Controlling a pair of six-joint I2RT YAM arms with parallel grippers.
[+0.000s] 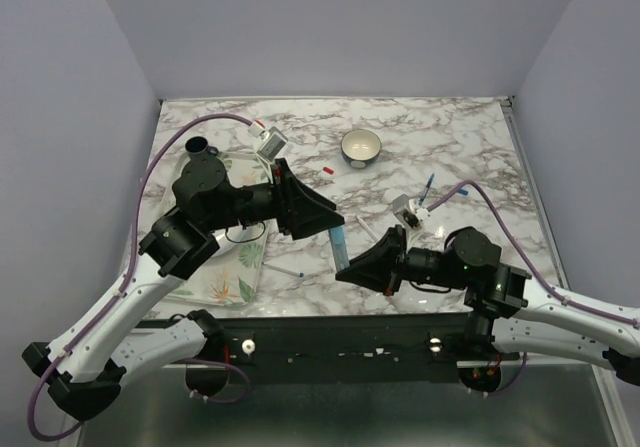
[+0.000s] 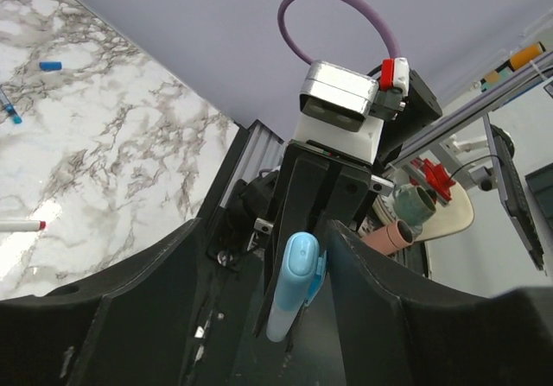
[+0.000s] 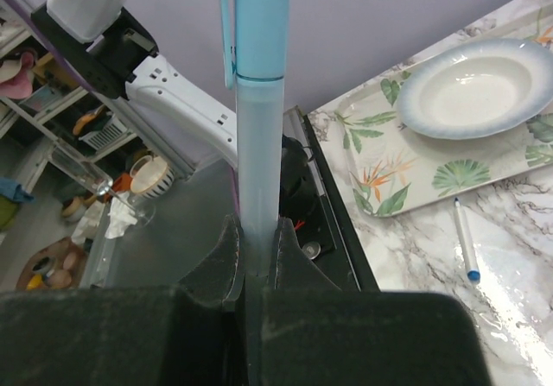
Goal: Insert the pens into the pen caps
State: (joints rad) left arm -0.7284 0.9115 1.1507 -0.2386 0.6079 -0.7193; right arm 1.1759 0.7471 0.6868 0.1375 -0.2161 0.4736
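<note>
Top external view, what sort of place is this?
Probably a robot test cell in a lab or workshop: plain lavender walls box in a marble-patterned tabletop, two black-and-white robot arms are bolted at its near edge, and cluttered shelves show beyond in the right wrist view.

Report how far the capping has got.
Done: no capped pen set aside. In hand: the right tool grips the pale blue marker, its light blue cap on, between the fingers of the left tool. Left: a red cap, a blue cap, a blue-tipped pen and a red-tipped pen lie loose.
</note>
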